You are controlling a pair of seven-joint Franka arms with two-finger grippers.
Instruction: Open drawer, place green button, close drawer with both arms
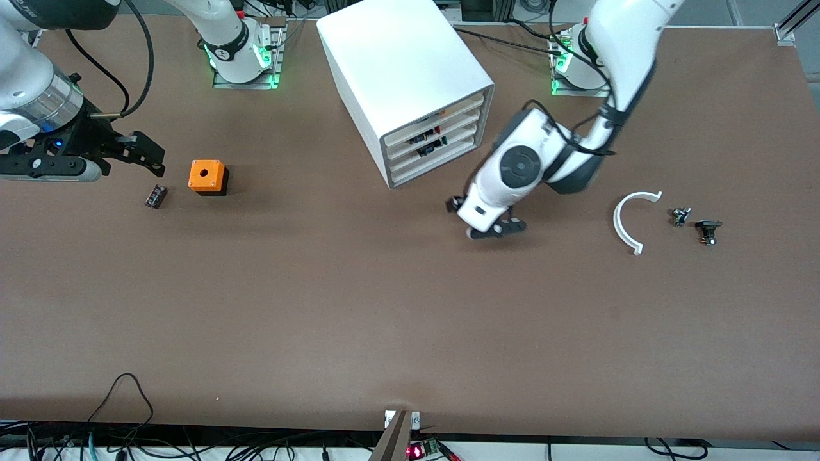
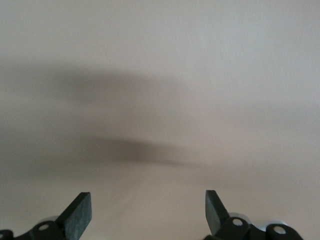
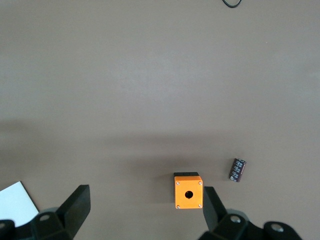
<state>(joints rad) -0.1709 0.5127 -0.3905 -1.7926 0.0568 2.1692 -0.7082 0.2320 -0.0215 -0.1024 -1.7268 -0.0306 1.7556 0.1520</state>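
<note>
The white cabinet (image 1: 403, 70) stands at the table's middle with four drawers alike, all pushed in; the drawer (image 1: 448, 148) is third from the top. The button (image 1: 680, 216), a tiny part, lies toward the left arm's end, beside a black part (image 1: 708, 229). My left gripper (image 1: 482, 216) hangs low over the table in front of the cabinet, open and empty (image 2: 148, 212); its view shows only bare table. My right gripper (image 1: 150, 157) is open and empty over the right arm's end, beside the orange box (image 1: 207, 176) (image 3: 188, 191).
A small dark cylinder (image 1: 155, 196) (image 3: 238, 170) lies next to the orange box, a little nearer the front camera. A white curved strip (image 1: 623, 224) lies between the left gripper and the button. Cables hang along the table's near edge.
</note>
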